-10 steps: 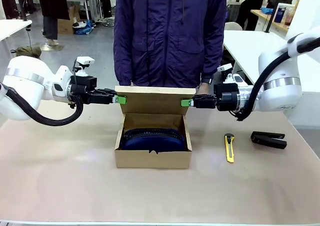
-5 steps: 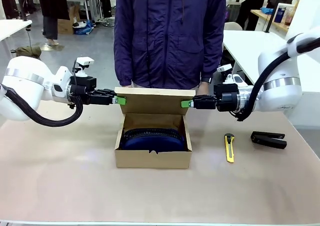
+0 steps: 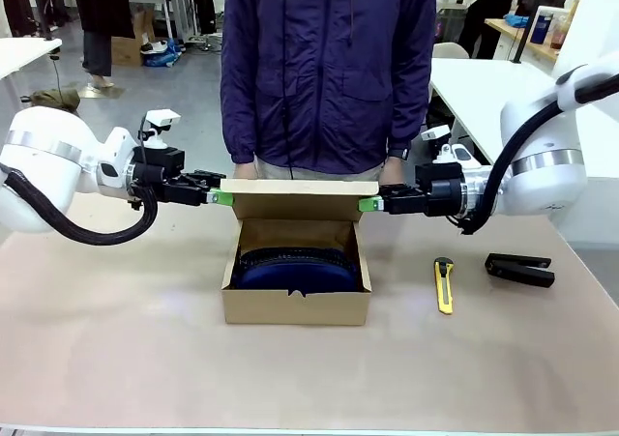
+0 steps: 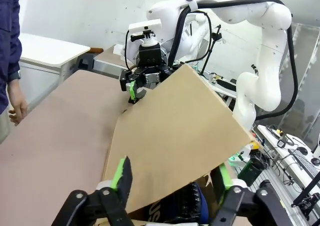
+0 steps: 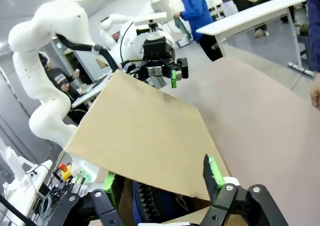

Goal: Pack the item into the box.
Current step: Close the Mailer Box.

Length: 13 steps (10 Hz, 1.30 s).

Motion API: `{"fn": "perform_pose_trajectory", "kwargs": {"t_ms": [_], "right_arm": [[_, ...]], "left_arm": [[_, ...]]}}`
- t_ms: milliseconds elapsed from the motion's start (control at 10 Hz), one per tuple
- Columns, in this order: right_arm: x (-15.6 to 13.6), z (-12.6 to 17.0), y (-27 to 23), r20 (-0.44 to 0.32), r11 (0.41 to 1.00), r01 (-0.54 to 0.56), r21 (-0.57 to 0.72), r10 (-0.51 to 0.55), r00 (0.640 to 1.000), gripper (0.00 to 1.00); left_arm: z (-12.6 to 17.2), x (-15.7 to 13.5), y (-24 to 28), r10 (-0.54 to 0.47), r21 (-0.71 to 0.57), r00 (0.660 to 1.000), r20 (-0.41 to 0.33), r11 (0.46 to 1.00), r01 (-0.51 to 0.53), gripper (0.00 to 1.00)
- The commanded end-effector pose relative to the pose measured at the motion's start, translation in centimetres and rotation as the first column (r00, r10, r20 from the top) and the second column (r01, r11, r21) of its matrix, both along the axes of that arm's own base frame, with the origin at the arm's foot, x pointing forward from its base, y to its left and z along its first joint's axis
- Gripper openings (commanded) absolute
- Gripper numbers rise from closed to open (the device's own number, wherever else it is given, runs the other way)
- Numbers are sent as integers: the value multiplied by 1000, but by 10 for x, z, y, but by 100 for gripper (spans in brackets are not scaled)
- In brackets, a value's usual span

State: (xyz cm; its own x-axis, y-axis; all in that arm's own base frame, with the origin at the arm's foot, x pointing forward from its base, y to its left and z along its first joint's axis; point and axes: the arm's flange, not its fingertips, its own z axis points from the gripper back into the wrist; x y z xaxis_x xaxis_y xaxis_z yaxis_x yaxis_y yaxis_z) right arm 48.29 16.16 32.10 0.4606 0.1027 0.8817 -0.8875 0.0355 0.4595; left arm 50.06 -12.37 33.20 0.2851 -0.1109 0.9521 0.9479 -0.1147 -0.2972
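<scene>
Eased outward along the box [image 3: 295, 305] since a second ago: left gripper [image 3: 219, 198] now just off the left end of the flap lid [image 3: 300, 199], right gripper [image 3: 367, 204] at the flap's right end. Flap itself sunk a little lower toward the box's opening.

From the left wrist, fingers [image 4: 121, 173] spread wide, with the flap's edge lying between them and not clamped. Much the same from the right wrist: pads [image 5: 212, 171] well apart, astride the flap's other end. Both grippers spread, then, and pinching nothing.

Item [image 3: 295, 267], the navy pouch, already lying inside the box and reaching nearly from side wall to side wall, its dark zipper edge toward the box's far wall. Packing proper judged done.

Left to do, by the look of it: folding the flap, now tilted up over the box's far wall, down over the pouch and shutting the box.

Behind the box, a person, one hand [image 3: 392, 172] near the flap's right far corner, the other hand [image 3: 244, 170] near its left; contact with the flap not possible to tell.

Right of the box on the table [image 3: 116, 339], a yellow utility knife [image 3: 444, 286], and farther right a black stapler [image 3: 519, 270], neither part of the packing.
</scene>
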Motion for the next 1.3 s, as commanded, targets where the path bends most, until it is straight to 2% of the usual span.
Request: {"fn": "perform_pose_trajectory", "kwargs": {"t_ms": [0,300,700,900,1200], "right_arm": [[4,1,-15,-18,1000,-6,18,6,1000,100],[6,-2,-50,-51,995,99,21,-98,994,100],[13,4,-34,-199,978,145,149,-114,973,100],[8,3,-9,-155,989,112,92,-97,983,100],[0,-7,23,-67,997,67,-31,-69,995,100]], "left_arm": [[3,-16,11,20,-6,998,54,1000,-20,100],[5,-25,38,112,-22,989,92,994,-110,100],[13,-13,39,149,-130,988,42,981,-142,100],[7,-7,19,144,-131,989,25,981,-140,100],[-6,-12,-10,112,10,991,67,994,-113,100]]}}
